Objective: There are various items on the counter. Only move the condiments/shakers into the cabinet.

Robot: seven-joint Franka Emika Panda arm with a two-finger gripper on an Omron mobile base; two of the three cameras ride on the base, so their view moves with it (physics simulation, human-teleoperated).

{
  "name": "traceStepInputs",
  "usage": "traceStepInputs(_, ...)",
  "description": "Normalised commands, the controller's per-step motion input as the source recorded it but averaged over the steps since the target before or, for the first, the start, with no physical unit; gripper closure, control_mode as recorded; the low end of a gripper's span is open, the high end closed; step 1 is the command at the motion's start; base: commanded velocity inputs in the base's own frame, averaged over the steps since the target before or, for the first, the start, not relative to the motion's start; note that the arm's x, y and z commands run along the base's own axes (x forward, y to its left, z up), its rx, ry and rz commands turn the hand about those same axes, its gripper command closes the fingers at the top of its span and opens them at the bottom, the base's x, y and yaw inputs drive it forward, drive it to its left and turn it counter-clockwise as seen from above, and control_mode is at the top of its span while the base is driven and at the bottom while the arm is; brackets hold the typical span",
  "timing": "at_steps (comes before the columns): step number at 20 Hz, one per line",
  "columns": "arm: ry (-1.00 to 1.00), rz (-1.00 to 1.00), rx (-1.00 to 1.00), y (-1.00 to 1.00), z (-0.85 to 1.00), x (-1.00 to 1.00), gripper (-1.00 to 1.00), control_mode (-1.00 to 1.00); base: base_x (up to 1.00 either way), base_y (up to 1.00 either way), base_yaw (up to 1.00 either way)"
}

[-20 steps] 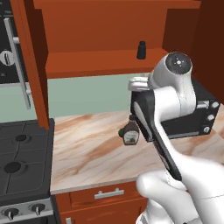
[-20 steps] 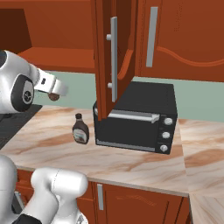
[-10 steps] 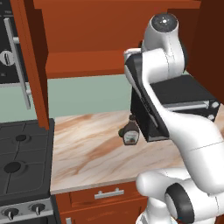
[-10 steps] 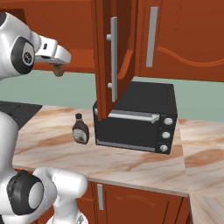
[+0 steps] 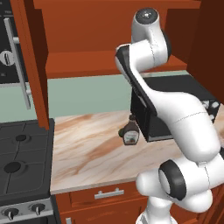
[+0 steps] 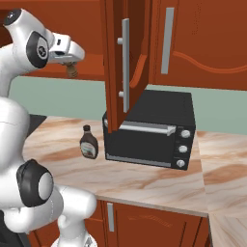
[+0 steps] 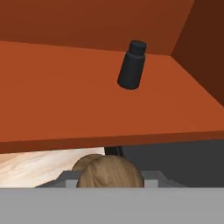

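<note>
Kitchen setting: red-brown cabinet (image 5: 87,65) hung open above the marbled worktop (image 5: 92,144), black stove alongside.
Left base view: the dark brown bottle (image 5: 130,133) stood on the worktop just beside the black toaster oven (image 5: 175,109), not yet moved; the arm reared up toward the cabinet shelf.
Right base view: the gripper (image 6: 71,67) was raised near shelf height, clamped on the tan wooden shaker (image 6: 72,71), which hung below it, presumably so it could clear the shelf edge.
Hand view: the tan wooden shaker's rounded top showed between the finger tips, below the shelf lip; the black shaker (image 7: 131,65) already stood on the shelf toward the back corner, leaving room in front.
</note>
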Motion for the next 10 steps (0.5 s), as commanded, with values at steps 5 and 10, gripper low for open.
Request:
traceStepInputs(5, -0.01, 0.08, -0.01, 0.00, -0.05, 0.58, 1.00, -1.00, 0.00, 0.00, 0.00)
traceStepInputs(10, -0.13, 0.09, 0.00, 0.00, 0.01, 0.42, 1.00, -1.00, 0.00, 0.00, 0.00)
